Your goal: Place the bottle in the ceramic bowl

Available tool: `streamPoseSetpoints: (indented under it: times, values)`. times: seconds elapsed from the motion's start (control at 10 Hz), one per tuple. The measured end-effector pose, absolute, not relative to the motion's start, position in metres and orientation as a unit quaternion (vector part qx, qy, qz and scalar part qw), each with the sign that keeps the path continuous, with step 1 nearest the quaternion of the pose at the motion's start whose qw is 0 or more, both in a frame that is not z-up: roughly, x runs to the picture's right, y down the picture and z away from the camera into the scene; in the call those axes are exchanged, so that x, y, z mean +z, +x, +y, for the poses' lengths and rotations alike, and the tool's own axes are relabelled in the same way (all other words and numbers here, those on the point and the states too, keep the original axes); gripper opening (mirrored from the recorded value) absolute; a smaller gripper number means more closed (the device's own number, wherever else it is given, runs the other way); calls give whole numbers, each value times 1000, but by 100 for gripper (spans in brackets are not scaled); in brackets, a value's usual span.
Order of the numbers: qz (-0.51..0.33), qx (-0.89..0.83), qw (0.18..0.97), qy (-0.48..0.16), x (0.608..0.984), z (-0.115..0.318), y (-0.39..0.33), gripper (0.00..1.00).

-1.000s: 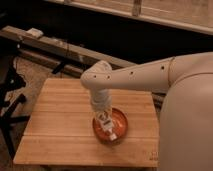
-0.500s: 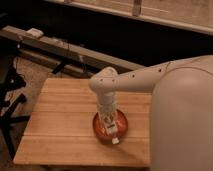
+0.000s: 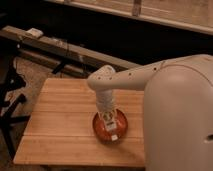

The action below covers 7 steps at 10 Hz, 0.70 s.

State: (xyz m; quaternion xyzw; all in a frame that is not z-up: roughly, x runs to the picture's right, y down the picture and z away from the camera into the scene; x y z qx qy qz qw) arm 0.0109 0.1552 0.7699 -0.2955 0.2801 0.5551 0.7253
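The orange-red ceramic bowl (image 3: 98, 127) sits on the wooden table (image 3: 60, 125), near its front right part. My arm reaches in from the right and bends straight down over the bowl. My gripper (image 3: 111, 126) hangs above the bowl's middle. A small white oblong shape, the bottle (image 3: 114, 135), shows at the gripper's tip within the bowl. I cannot tell whether the bottle rests on the bowl's inside or is still gripped. The arm's wrist hides much of the bowl's middle.
My large white arm shell (image 3: 180, 115) covers the table's right side. A dark bench with cables and a small white box (image 3: 35, 33) runs behind the table. A black stand (image 3: 12, 95) is left of the table. Bare wood lies left of the bowl.
The wrist has shifted a little over the bowl and has come lower. The white bottle has stayed in the bowl.
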Motion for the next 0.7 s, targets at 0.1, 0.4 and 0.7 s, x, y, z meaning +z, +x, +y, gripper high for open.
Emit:
streamPoseSetpoints:
  times: [0.1,0.4,0.7]
  values:
    - [279,555,727,-293,771,153,10,80]
    - [278,556,727,-293,771,153,9,80]
    - [278,556,727,-293,771,153,9,80]
